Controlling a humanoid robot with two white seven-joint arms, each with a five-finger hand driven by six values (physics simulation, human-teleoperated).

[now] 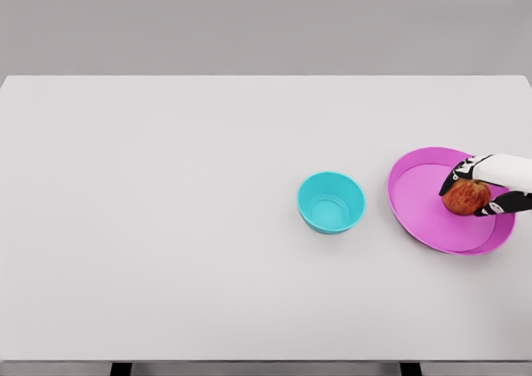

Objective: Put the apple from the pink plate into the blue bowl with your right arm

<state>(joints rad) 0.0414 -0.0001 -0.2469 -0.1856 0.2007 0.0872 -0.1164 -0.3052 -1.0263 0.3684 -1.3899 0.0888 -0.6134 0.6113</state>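
One right hand (489, 185), fingers (455, 175) wrapped around apple (465, 197) on pink plate (416, 214); lift clear of rim before crossing to blue bowl (331, 202).

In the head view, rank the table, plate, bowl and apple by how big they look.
Largest to smallest:
1. table
2. plate
3. bowl
4. apple, with the right robot hand closed around it, hiding part of it.

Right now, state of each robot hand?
Right robot hand: closed on the apple, over the plate.
Left robot hand: not in view.
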